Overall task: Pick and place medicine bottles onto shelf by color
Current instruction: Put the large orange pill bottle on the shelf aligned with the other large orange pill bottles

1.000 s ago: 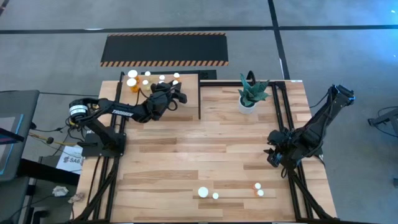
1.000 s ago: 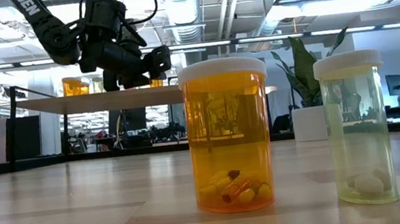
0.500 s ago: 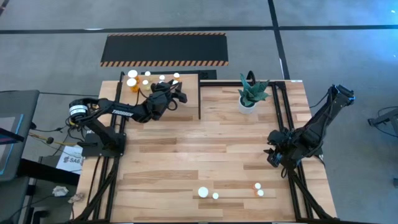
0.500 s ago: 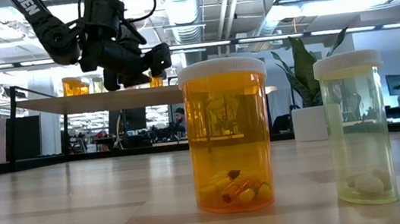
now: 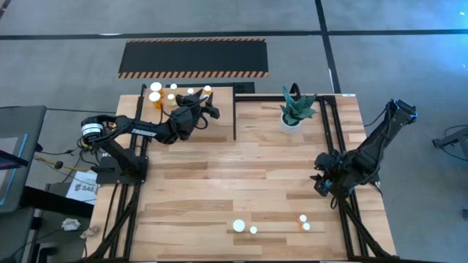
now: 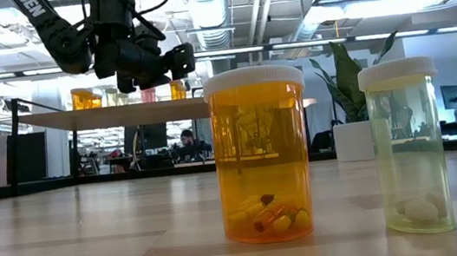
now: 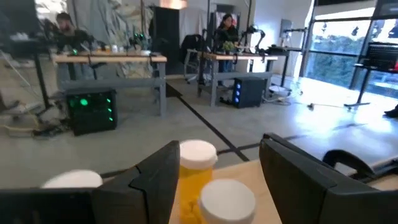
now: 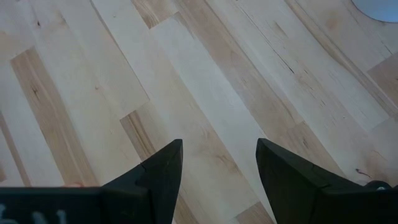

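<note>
Left arm extended from its base at the worktop's left edge toward the far left corner; left gripper raised, fingers parted with a clear gap, nothing gripped. Right arm folded near the worktop's right edge, elbow raised outboard; right gripper pointed down at the worktop, fingers spread apart, empty.

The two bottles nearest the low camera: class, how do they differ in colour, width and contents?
The orange bottle has a deep amber body; the pale bottle is yellowish-green and nearly clear. The orange bottle is plainly wider than the pale bottle, and its cap sits a little higher. The orange bottle holds coloured capsules; the pale bottle holds whitish tablets. Both stand upright on the table, apart, with white caps.
</note>
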Controlling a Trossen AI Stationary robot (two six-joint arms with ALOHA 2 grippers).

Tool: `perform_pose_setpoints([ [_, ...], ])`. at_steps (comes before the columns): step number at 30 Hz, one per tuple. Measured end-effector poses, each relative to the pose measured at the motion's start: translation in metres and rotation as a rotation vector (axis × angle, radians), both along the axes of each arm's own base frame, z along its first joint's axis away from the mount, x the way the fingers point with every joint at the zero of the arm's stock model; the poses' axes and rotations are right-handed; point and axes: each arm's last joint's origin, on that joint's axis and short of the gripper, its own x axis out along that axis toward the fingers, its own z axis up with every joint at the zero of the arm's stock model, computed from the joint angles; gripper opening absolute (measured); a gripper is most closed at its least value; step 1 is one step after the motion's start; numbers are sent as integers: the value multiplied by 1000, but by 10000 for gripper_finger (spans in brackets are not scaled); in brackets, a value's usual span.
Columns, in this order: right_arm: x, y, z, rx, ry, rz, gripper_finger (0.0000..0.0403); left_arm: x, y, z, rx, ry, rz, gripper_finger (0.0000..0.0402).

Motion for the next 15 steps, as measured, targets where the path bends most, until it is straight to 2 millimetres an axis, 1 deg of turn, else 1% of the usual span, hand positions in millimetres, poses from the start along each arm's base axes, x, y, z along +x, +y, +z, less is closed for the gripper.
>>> perform_pose_setpoints([
  [4, 0, 0, 0, 0, 0, 0, 226, 0, -3, 5, 42, 13, 17, 210],
  [7, 0, 0, 0, 0, 0, 0, 226, -1, -7, 14, 90, -9, 12, 210],
  [10, 0, 0, 0, 0, 0, 0, 226, -3, -12, 29, 166, -41, -18, 210],
  [15, 0, 0, 0, 0, 0, 0, 226, -8, -26, 54, 307, -70, -159, 210],
])
